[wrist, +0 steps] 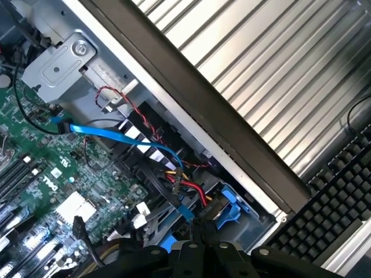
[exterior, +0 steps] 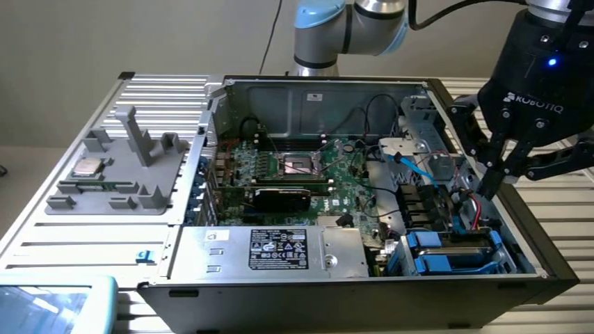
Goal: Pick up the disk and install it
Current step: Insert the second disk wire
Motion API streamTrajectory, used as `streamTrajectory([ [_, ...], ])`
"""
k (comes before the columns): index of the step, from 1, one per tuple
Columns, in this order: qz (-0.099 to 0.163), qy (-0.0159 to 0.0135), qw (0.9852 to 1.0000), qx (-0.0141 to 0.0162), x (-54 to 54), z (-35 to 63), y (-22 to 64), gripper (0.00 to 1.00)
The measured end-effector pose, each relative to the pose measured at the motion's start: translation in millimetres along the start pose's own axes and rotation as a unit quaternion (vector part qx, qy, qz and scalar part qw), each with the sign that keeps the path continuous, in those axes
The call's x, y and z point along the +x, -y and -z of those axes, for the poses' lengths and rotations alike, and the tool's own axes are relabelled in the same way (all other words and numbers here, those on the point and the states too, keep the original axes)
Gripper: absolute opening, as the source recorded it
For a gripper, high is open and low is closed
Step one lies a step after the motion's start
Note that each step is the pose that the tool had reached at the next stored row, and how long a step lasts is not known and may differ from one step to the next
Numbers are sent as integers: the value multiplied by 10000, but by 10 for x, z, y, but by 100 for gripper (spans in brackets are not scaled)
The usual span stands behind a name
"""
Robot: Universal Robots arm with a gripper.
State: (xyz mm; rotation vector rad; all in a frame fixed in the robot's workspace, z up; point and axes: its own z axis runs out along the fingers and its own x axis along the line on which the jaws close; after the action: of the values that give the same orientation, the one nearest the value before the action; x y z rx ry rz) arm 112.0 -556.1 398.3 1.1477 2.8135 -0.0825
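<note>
Over the open computer case point(exterior: 371, 83), claw point(exterior: 489, 186) closed, empty, above drive bay point(exterior: 455, 254).

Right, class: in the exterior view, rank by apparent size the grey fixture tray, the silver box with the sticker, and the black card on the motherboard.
1. Silver box
2. Grey fixture tray, nearly alike; distance differs, so unsure
3. Black card

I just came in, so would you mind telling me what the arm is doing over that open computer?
The arm's gripper is shut and reaches down into the open computer case, at the drive bay on the exterior view's right. A blue-bracketed drive already sits in that bay, with a blue cable and red and yellow wires running around it. I cannot tell what the fingers are pressing or holding. A small silver chip lies on the grey fixture beside the case.
</note>
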Motion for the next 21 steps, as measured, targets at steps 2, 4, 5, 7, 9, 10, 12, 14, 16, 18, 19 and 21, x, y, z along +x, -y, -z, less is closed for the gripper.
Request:
streamTrajectory([
  [2, 136, -31, 9999, -7, 0, 0, 0, 11],
  [4, 287, -59, 9996, -25, 0, -1, 0, 11],
  [5, 358, -75, 9993, -41, 0, -1, 0, 11],
  [7, 487, -97, 9988, -57, 0, 0, -1, 11],
  [9, 490, -98, 9987, -57, 0, 0, -1, 11],
  [10, 491, -98, 9987, -57, 0, 0, 0, 11],
  [12, 580, -101, 9982, -62, 0, 0, 0, 11],
  [14, 760, -101, 9970, -79, -1, 0, -1, 11],
  [16, 945, -100, 9954, -97, 0, -1, -1, 11],
  [18, 1123, -99, 9936, -115, 0, -1, -1, 11],
  [19, 1212, -98, 9925, -124, 0, -1, 0, 11],
  [21, 1392, -97, 9901, -142, 0, -2, 0, 11],
])
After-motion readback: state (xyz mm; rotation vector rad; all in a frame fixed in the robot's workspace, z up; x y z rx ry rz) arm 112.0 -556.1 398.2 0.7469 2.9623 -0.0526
